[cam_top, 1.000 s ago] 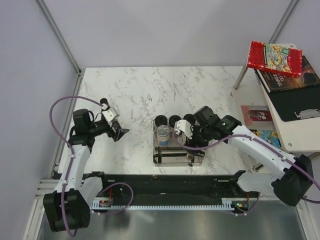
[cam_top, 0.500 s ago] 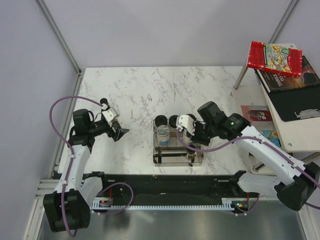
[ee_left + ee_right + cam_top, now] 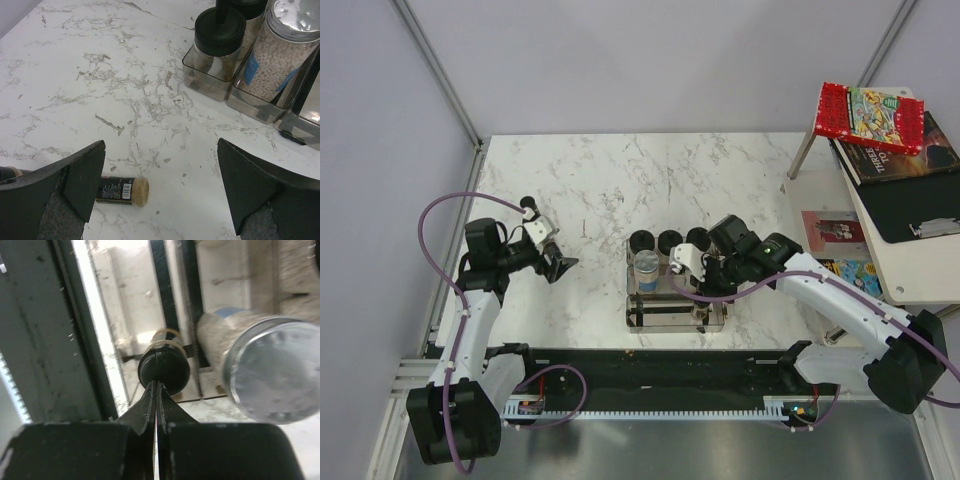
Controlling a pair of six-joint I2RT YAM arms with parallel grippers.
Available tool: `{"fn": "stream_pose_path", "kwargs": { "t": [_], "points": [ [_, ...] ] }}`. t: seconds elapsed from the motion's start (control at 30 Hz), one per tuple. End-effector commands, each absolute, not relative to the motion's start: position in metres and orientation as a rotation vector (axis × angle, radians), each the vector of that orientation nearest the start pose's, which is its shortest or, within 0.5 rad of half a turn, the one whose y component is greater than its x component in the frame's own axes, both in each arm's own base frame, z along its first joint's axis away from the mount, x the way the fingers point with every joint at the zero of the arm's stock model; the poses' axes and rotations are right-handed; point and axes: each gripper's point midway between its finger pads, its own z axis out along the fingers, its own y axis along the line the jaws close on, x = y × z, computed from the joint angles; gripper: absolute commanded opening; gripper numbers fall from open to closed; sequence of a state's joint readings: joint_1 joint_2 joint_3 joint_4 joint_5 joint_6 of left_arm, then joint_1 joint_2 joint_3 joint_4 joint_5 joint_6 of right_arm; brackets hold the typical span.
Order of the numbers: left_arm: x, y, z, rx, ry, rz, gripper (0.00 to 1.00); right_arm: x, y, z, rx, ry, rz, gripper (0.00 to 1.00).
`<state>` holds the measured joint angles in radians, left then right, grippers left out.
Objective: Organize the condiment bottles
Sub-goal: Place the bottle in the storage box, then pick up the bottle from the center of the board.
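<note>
Three black-lidded jars (image 3: 669,241) stand in the back row of the clear rack (image 3: 670,322). A silver-capped bottle (image 3: 647,268) with a blue label stands in the row in front. My right gripper (image 3: 703,283) hangs over the rack's right part. It is shut with nothing between its fingers, and its tips (image 3: 156,382) rest at the dark cap of a slim bottle (image 3: 165,369) upright in the rack. Another slim brown spice bottle (image 3: 121,190) lies on its side on the marble. My left gripper (image 3: 160,190) is open over it, and the left finger hides the bottle's middle.
The left wrist view shows a black-lidded jar (image 3: 219,35) and the silver-capped bottle (image 3: 282,55) in the rack's near corner (image 3: 210,90). A side table with books (image 3: 870,115) stands at the right. Grey walls bound the marble at the back and left.
My right gripper's jaws have closed. The right arm drew back from the rack, then came down over it again. The left arm has not moved.
</note>
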<state>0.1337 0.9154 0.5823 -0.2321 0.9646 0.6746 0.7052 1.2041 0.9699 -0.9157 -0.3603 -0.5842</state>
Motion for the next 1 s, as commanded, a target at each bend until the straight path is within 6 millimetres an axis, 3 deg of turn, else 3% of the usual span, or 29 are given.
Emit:
{"fn": "stream_pose_path", "kwargs": {
  "t": [0.0, 0.17, 0.27, 0.6, 0.7, 0.73, 0.8, 0.83, 0.93, 0.97],
  "points": [
    [0.27, -0.097, 0.173, 1.027, 1.578, -0.489, 0.99, 0.16, 0.193, 0.107, -1.711, 2.114, 0.539, 0.0],
    [0.27, -0.096, 0.173, 1.027, 1.576, -0.486, 0.99, 0.161, 0.195, 0.11, -1.711, 2.1, 0.538, 0.0],
    [0.27, -0.097, 0.172, 1.026, 1.579, -0.491, 0.99, 0.163, 0.198, 0.122, -1.704, 2.068, 0.539, 0.0],
    [0.271, -0.096, 0.174, 1.026, 1.574, -0.481, 0.99, 0.187, 0.203, 0.198, -1.606, 1.866, 0.419, 0.02],
    [0.27, -0.096, 0.174, 1.027, 1.574, -0.485, 0.99, 0.199, 0.198, 0.219, -1.528, 1.792, 0.333, 0.13],
    [0.27, -0.096, 0.174, 1.025, 1.576, -0.487, 0.99, 0.203, 0.196, 0.228, -1.494, 1.766, 0.308, 0.32],
    [0.272, -0.095, 0.176, 1.02, 1.577, -0.48, 0.99, 0.21, 0.189, 0.231, -1.462, 1.767, 0.244, 0.55],
    [0.274, -0.094, 0.177, 1.01, 1.585, -0.476, 0.99, 0.214, 0.187, 0.237, -1.434, 1.748, 0.224, 0.7],
    [0.293, -0.08, 0.185, 0.89, 1.666, -0.424, 0.99, 0.224, 0.181, 0.239, -1.378, 1.732, 0.174, 0.87],
    [0.301, -0.073, 0.177, 0.847, 1.731, -0.407, 0.99, 0.224, 0.18, 0.234, -1.375, 1.738, 0.172, 0.9]
  ]
}}
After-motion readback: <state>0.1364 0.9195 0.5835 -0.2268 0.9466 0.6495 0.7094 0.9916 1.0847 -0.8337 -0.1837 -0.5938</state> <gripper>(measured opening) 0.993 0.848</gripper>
